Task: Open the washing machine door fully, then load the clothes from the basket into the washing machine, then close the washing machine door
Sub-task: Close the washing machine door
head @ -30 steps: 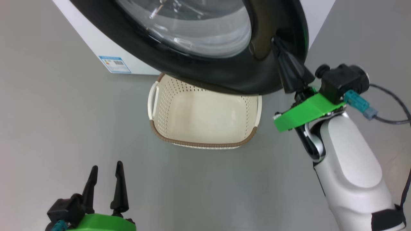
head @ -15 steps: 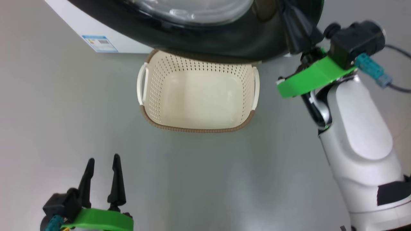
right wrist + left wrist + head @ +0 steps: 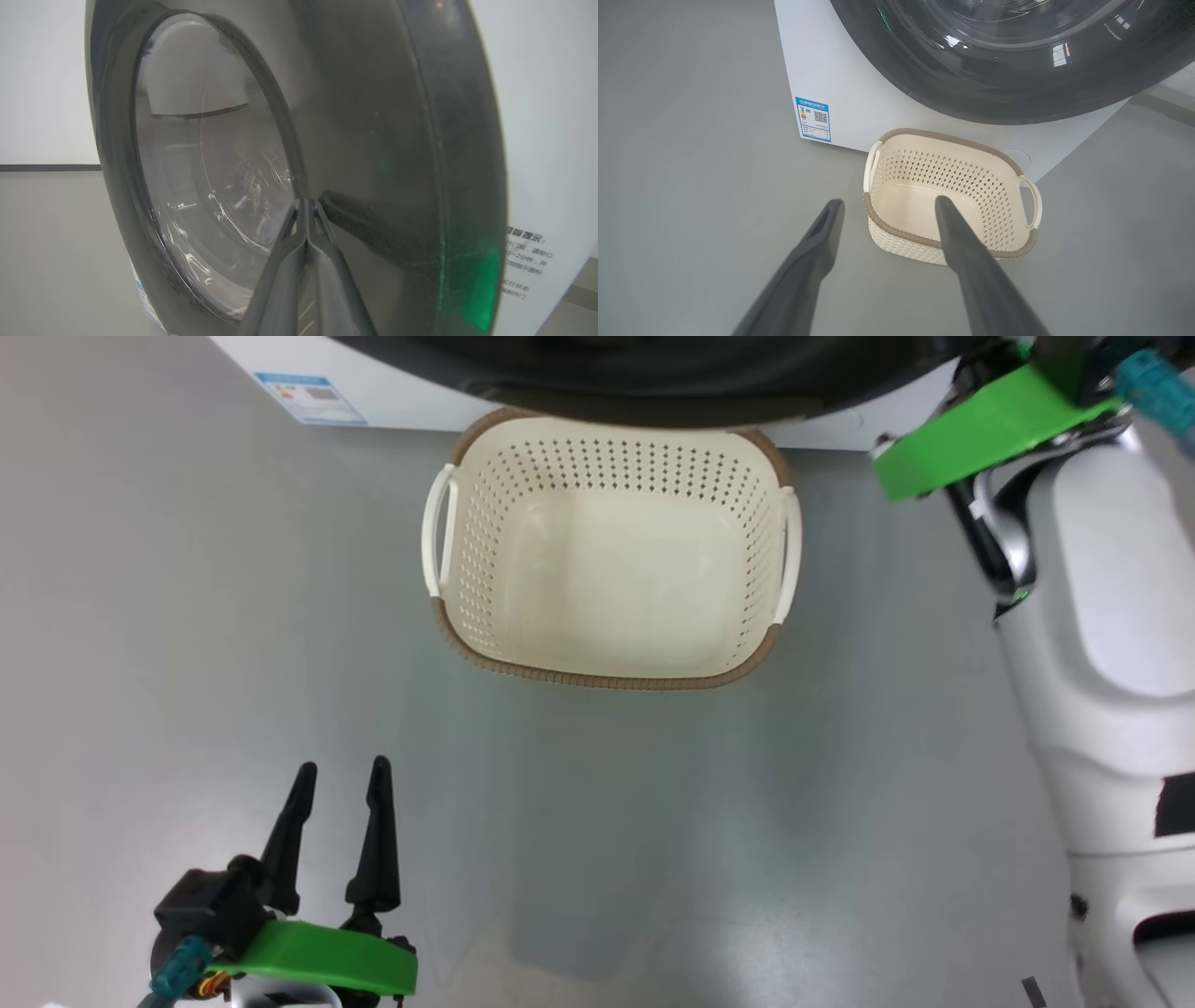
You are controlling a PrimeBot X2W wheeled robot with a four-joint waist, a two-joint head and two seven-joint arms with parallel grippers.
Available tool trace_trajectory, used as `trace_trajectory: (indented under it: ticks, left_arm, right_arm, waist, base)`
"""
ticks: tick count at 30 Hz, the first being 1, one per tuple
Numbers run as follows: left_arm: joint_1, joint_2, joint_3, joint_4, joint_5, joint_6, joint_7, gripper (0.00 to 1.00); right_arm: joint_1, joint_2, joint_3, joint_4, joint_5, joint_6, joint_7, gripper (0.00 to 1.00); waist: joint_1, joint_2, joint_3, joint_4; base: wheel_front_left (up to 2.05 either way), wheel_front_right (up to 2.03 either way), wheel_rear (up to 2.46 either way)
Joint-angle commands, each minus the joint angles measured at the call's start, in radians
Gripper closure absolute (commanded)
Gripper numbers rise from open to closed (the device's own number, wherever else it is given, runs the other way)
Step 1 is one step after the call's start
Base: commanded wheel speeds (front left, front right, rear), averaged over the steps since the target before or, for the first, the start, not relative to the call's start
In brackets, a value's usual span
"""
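**Head view.** The whole frame has shifted over the last second, which is camera motion, but the door has also swung toward the machine. The washing machine door (image 3: 653, 383) is now a black band at the top edge. Below it, the empty basket (image 3: 597, 679) sits on the grey floor (image 3: 187, 616), just before the washing machine (image 3: 392, 406). The left gripper (image 3: 342, 765) idles, fingers moderately apart, holding nothing.

**Left wrist view.** The door lies close against the machine front.

**Right wrist view.** The right gripper (image 3: 306, 203) has its fingers pressed together, tips on the door's rim. Loading appears done and the closing push is near its end.
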Motion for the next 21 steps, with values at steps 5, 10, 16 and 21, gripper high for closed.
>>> trace_trajectory:
  ticks: [5, 10, 16, 21]
  left_arm:
    - [-0.002, 0.012, 0.024, -0.012, -0.011, 0.000, -0.006, 0.00]
    - [-0.003, 0.012, 0.026, -0.006, -0.013, -0.003, -0.006, 0.00]
    - [-0.020, 0.012, 0.023, -0.004, -0.051, 0.002, -0.006, 0.00]
    - [-0.037, 0.012, 0.038, 0.006, -0.089, -0.003, -0.006, 0.00]
  right_arm:
    - [-0.087, -0.020, -0.059, 0.009, -0.049, 0.001, -0.005, 1.00]
    - [-0.131, -0.036, -0.132, 0.058, -0.105, 0.001, -0.005, 1.00]
    - [-0.116, -0.029, -0.138, 0.079, -0.121, 0.001, -0.005, 1.00]
    - [-0.030, -0.011, -0.066, -0.021, -0.022, 0.001, -0.005, 0.61]
  waist:
    - [0.0000, -0.0001, 0.025, 0.024]
    - [0.0000, -0.0001, 0.023, 0.033]
    - [0.0000, -0.0001, 0.014, 0.031]
    - [0.0000, -0.0001, -0.005, 0.014]
  base:
    - [0.00, 0.00, 0.00]
    - [0.00, 0.00, 0.00]
    - [0.00, 0.00, 0.00]
    - [0.00, 0.00, 0.00]
